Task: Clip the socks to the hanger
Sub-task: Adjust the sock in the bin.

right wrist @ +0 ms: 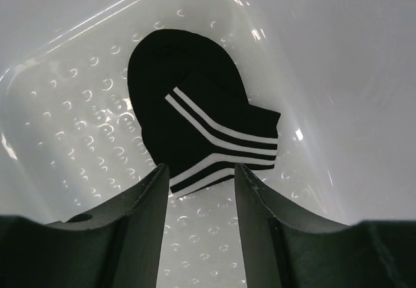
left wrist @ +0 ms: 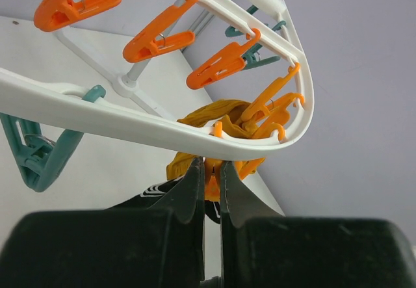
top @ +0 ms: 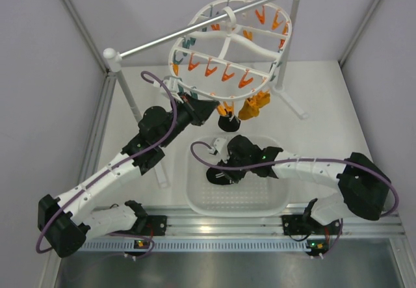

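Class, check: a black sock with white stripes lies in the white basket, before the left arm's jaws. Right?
Wrong arm: the black sock in the basket lies before the jaws of the right gripper, as the right wrist view shows.

Around me, plain pale grey walls (top: 45, 73) close in at 9, 12 and 3 o'clock above a white surface (top: 325, 93) under soft, even light. A silver rod (top: 195, 29) on two white posts (top: 123, 90) slants from 9 towards 1 o'clock. An aluminium rail (top: 221, 226) runs along my edge at 6 o'clock.
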`<act>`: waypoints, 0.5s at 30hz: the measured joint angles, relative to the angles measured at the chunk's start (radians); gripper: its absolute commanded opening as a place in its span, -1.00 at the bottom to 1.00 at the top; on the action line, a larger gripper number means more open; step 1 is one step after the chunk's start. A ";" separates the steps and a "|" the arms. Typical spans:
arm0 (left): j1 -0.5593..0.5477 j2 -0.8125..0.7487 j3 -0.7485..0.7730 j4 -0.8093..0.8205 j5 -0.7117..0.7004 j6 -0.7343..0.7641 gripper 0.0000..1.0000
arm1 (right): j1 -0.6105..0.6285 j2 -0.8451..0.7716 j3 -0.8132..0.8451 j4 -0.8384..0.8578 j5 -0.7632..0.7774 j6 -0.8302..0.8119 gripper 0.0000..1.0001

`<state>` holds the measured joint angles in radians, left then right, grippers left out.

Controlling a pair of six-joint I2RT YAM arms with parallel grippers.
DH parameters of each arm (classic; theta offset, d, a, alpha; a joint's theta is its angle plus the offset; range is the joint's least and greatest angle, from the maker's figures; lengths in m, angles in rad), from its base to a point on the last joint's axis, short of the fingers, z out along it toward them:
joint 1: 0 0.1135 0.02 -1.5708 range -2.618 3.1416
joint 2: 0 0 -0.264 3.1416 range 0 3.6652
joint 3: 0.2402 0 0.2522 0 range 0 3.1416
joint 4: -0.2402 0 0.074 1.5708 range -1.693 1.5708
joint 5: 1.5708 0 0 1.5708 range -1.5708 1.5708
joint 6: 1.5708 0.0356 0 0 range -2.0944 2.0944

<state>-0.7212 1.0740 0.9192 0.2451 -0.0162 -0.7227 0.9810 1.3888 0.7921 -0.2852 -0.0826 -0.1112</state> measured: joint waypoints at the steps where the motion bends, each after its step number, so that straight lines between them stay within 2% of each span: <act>1: 0.000 0.000 0.000 0.000 0.000 0.000 -1.00 | 0.000 0.018 0.000 0.012 0.007 0.010 -0.11; 8: 0.000 0.002 0.000 -0.002 -0.002 0.000 -1.00 | -0.002 0.117 0.000 0.072 0.033 0.055 -0.19; 11: 0.000 0.002 0.000 -0.010 -0.004 0.001 -1.00 | -0.002 0.164 0.000 0.089 0.039 0.066 -0.42; 15: 0.000 0.002 0.000 -0.014 -0.005 0.004 -1.00 | -0.005 0.178 0.000 0.120 0.037 0.074 -1.00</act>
<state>-0.7212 1.0763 0.9188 0.2314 -0.0208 -0.7185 0.9764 1.5669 0.7925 -0.1650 -0.0460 -0.0376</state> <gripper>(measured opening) 0.079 0.116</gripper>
